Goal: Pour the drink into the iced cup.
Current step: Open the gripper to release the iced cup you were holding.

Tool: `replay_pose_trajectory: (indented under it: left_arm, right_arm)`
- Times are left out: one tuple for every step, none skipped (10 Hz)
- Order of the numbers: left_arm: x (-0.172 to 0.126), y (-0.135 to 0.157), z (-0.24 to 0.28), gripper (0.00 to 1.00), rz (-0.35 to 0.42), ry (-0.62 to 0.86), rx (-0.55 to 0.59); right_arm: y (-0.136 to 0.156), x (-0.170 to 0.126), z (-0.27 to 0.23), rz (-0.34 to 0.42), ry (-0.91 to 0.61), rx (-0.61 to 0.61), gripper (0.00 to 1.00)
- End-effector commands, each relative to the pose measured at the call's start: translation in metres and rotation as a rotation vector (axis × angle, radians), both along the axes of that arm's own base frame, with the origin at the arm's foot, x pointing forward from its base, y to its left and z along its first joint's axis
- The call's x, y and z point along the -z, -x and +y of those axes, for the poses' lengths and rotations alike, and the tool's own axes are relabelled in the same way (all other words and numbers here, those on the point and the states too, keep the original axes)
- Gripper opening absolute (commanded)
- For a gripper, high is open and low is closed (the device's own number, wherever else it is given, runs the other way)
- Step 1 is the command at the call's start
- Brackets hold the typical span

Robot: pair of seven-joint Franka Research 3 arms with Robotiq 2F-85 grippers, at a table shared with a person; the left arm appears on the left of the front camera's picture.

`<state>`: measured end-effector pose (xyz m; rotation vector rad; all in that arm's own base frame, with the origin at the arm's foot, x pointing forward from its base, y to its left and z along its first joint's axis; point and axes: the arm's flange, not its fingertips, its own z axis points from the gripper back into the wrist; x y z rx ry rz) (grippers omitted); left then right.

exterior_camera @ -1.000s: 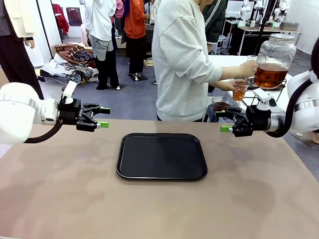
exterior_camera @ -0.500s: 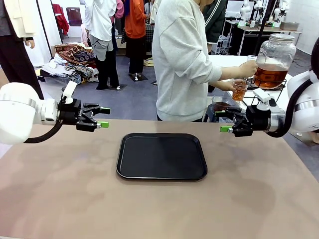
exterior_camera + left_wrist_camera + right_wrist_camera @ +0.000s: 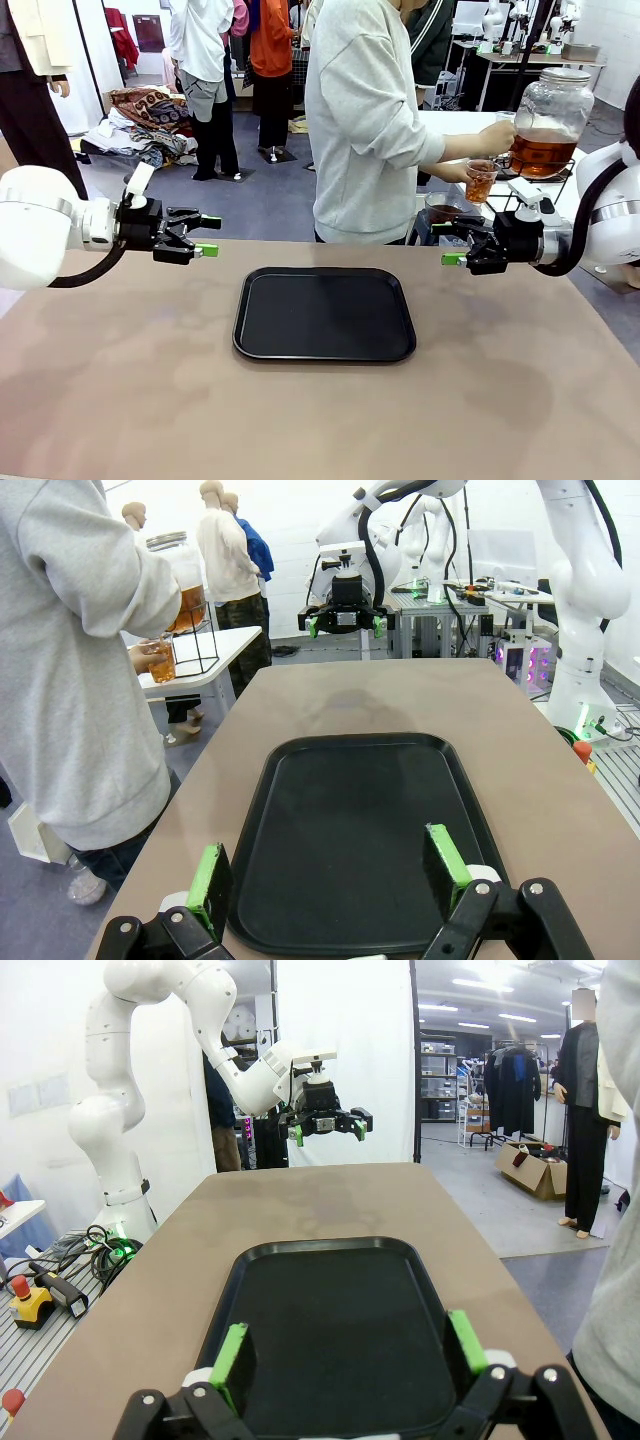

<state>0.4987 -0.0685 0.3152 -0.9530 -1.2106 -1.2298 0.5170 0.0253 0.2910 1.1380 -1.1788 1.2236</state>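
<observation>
The amber drink fills the lower part of a big glass dispenser jar (image 3: 550, 125) on a wire stand at the far right. The person's hand holds a clear cup (image 3: 481, 182) under its tap, with amber liquid in it; ice in it cannot be made out. The left wrist view shows the jar (image 3: 185, 580) and cup (image 3: 160, 662) too. My left gripper (image 3: 208, 237) hovers open and empty over the table's left side. My right gripper (image 3: 447, 244) hovers open and empty on the right, below the cup. Each wrist view looks over its own open fingers, left (image 3: 328, 865) and right (image 3: 348, 1350).
A black tray (image 3: 325, 355) lies bare in the middle of the brown table, between the grippers. The person in a grey sweater (image 3: 365, 120) stands at the far edge. A small dark-filled vessel (image 3: 441, 211) stands behind the right gripper. Clothed mannequins stand farther back.
</observation>
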Motion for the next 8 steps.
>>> replay_pose_trajectory:
  left_arm:
    - [-0.0014,-0.0011,-0.0005,1.00,0.003,0.002,0.000]
    - [-0.0014,-0.0011,-0.0005,1.00,0.003,0.002,0.000]
    - [-0.0014,-0.0011,-0.0005,1.00,0.003,0.002,0.000]
    - [-0.0014,-0.0011,-0.0005,1.00,0.003,0.002,0.000]
    - [-0.0014,-0.0011,-0.0005,1.00,0.003,0.002,0.000]
    - [-0.0014,-0.0011,-0.0005,1.00,0.003,0.002,0.000]
    - [-0.0014,-0.0011,-0.0005,1.00,0.003,0.002,0.000]
    - [-0.0014,-0.0011,-0.0005,1.00,0.003,0.002,0.000]
  right_arm:
    - [-0.0031,-0.0042,0.0020,0.001,0.006,-0.001,1.00]
    - [-0.0031,-0.0042,0.0020,0.001,0.006,-0.001,1.00]
    - [-0.0031,-0.0042,0.0020,0.001,0.006,-0.001,1.00]
    - [-0.0031,-0.0042,0.0020,0.001,0.006,-0.001,1.00]
    - [-0.0031,-0.0042,0.0020,0.001,0.006,-0.001,1.00]
    - [-0.0031,-0.0042,0.0020,0.001,0.006,-0.001,1.00]
    - [-0.0031,-0.0042,0.0020,0.001,0.006,-0.001,1.00]
    - [-0.0031,-0.0042,0.0020,0.001,0.006,-0.001,1.00]
